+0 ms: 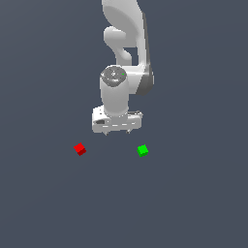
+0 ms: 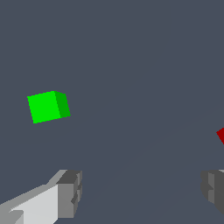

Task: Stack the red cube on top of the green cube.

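The white Franka arm (image 1: 125, 58) is seen pointing down, its end effector (image 1: 117, 131) held above the dark grey worktop (image 1: 193, 203) with nothing gripped; the finger spacing is hard to judge. The red cube (image 1: 80, 149) and green cube (image 1: 142, 150) lie well apart.

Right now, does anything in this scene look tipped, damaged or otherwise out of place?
Nothing stands out. The red cube and the green cube each sit flat on the grey floor, well apart, both intact. The gripper hangs between them with jaws apart, holding nothing.
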`<state>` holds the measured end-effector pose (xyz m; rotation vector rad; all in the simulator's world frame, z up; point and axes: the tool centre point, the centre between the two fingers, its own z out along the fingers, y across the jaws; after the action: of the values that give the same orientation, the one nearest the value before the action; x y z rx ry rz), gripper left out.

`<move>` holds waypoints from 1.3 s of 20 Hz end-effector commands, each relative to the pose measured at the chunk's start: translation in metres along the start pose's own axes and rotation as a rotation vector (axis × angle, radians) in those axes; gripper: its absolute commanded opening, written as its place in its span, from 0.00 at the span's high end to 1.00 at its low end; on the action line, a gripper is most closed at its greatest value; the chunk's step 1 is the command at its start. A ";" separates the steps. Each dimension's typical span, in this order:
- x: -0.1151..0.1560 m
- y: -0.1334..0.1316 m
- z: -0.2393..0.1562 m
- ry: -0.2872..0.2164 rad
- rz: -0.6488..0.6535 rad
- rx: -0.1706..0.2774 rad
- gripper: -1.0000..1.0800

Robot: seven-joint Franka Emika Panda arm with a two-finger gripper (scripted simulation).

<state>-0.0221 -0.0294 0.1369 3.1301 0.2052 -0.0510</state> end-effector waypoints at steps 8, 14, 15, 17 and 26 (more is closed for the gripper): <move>-0.013 0.049 0.017 0.008 -0.147 -0.002 0.04; -0.017 0.083 0.029 0.014 -0.245 -0.004 0.04; -0.018 0.089 0.031 0.015 -0.262 -0.004 0.04; -0.018 0.101 0.035 0.016 -0.295 -0.004 0.04; -0.013 0.153 0.052 0.025 -0.446 -0.006 0.04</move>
<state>-0.0191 -0.1750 0.0883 3.0217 0.8536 -0.0144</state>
